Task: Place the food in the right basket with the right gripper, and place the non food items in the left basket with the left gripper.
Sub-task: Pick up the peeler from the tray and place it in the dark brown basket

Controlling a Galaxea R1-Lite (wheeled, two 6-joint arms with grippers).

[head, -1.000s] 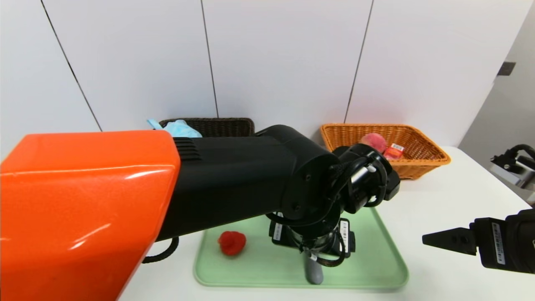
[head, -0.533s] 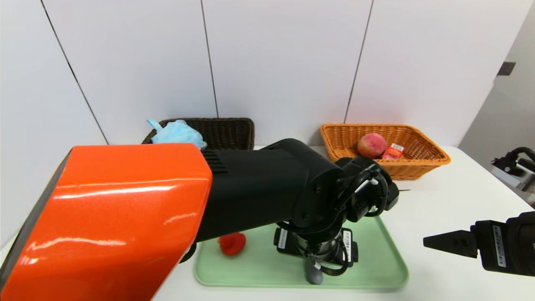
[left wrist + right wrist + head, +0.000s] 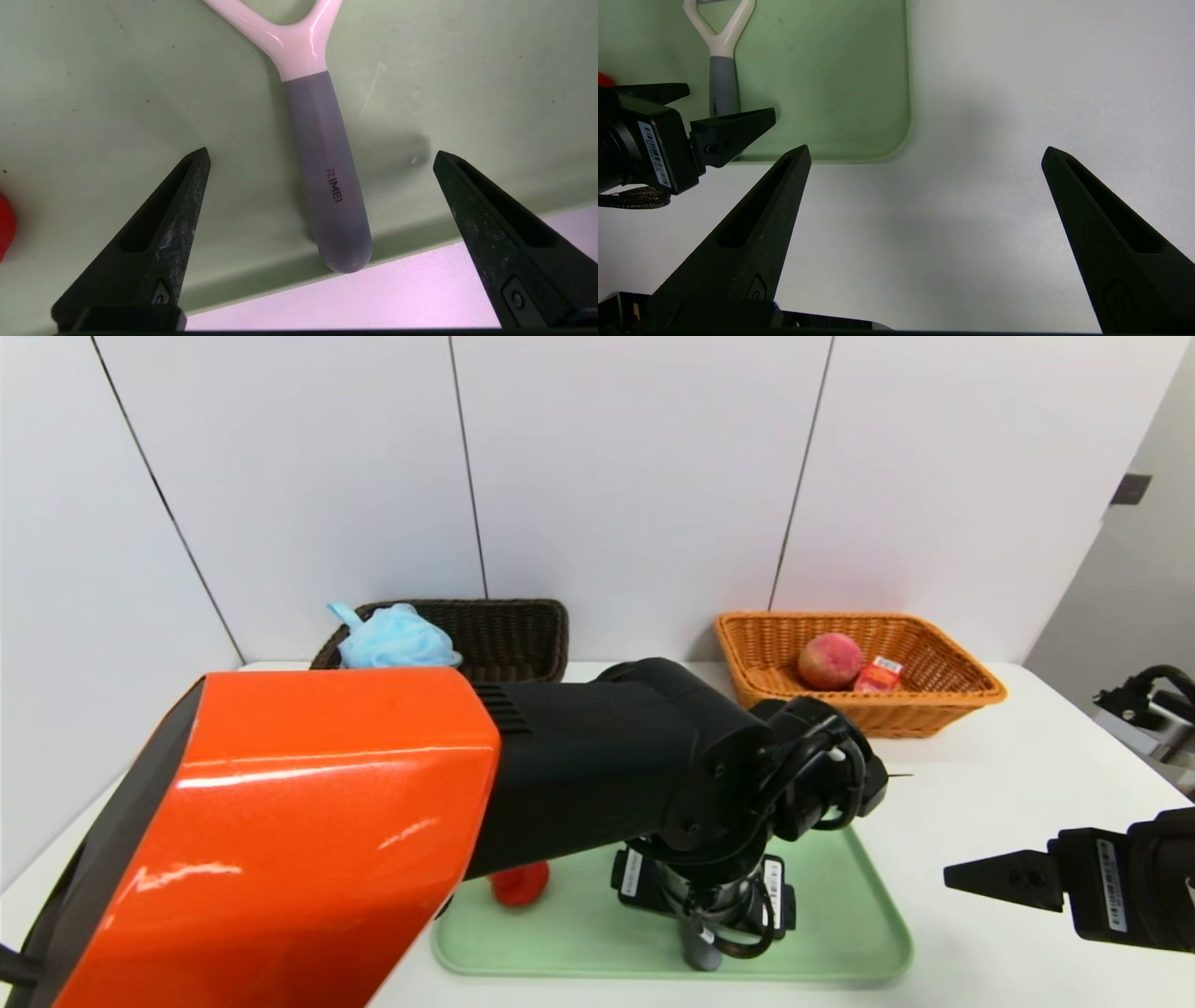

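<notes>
At lower centre of the head view, the left gripper (image 3: 320,156), jaws wide and empty, straddles the peeler (image 3: 327,186) on the tray (image 3: 840,933). Centre on the grey handle before closing. Right gripper (image 3: 924,154): parked, open.

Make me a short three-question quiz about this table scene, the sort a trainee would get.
1. True or false: the round pink-yellow peach and the small red drink carton both lie in the orange-tan woven wicker basket.
2. Which thing lies between the open fingers of the left gripper?
A. the small red rubber duck
B. the white-headed grey-handled peeler
C. the fluffy light-blue mesh bath pouf
3. Fill in: the pouf sits in the ___ woven wicker basket.

Key: 1 true. 2 B; the peeler lies on the pale green plastic tray, not yet gripped. 3 dark brown. The right gripper hangs open over the white table.
</notes>
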